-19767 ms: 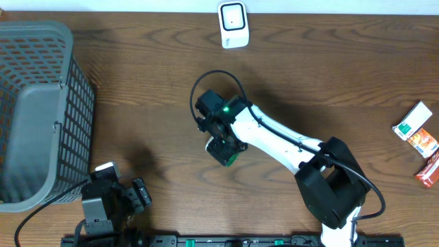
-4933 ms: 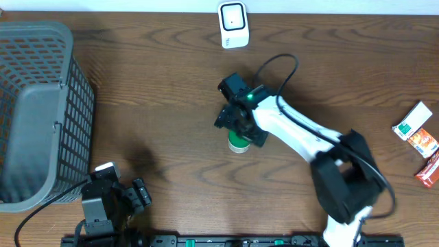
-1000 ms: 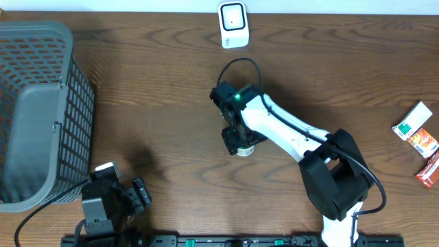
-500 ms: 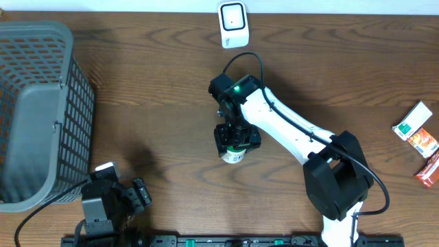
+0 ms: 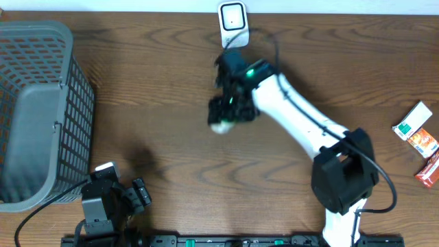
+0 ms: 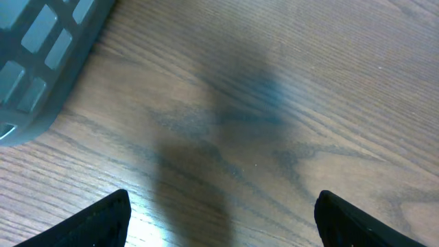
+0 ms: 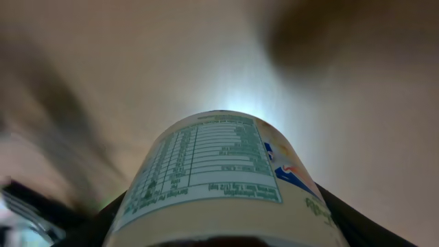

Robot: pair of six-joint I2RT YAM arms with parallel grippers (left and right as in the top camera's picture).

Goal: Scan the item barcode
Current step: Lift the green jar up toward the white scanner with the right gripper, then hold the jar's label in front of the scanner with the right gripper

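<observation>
While right pincer (image 5: 225,115) clamps the cream cylindrical tub with printed nutrition label (image 7: 212,171), near 6 o'clock of the white box scanner (image 5: 233,24), step in hand: presenting. Next, probably: turn barcode toward scanner. Left pincer (image 6: 219,219) apart, empty.

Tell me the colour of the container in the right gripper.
Cream container with green-printed label, best in right wrist view.

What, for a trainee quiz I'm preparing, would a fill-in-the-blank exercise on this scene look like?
The right gripper holds the container well short of the white ____ at the far edge of the table. The left gripper is ____ and empty. The grey basket stands on the table's ____ side in the overhead view.
Missing: scanner; open; left.
</observation>
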